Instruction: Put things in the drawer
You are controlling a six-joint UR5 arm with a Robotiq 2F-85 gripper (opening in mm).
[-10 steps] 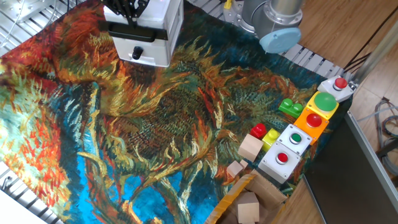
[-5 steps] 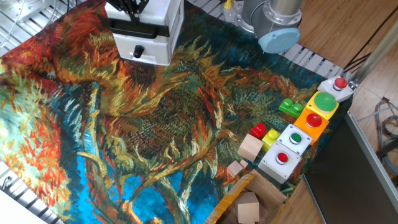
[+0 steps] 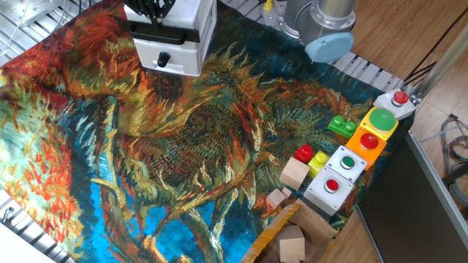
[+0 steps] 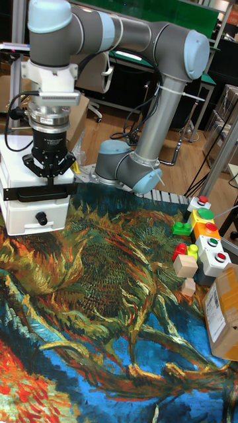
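The white cabinet (image 3: 205, 25) stands at the far left of the patterned cloth. Its drawer (image 3: 179, 60) shows a white front with a black knob (image 3: 162, 61), under a dark band; in the tall fixed view the drawer (image 4: 23, 221) is at the left edge. My gripper (image 3: 151, 12) points straight down over the cabinet, just behind the drawer front. In the tall fixed view the gripper (image 4: 49, 176) has its fingertips drawn together, with nothing visible between them. Loose things lie far right: a green brick (image 3: 340, 126), a red brick (image 3: 304, 153) and a yellow brick (image 3: 319, 157).
Two wooden blocks (image 3: 294, 174) lie by the bricks. A row of button boxes (image 3: 349, 162) lines the right edge of the cloth. A cardboard box (image 3: 292, 237) holding another block sits at the front right. The arm's base (image 4: 125, 168) stands behind the cloth.
The drawer front and its dark band shifted slightly back toward the cabinet between one second ago and half a second ago. Since then nothing has moved.
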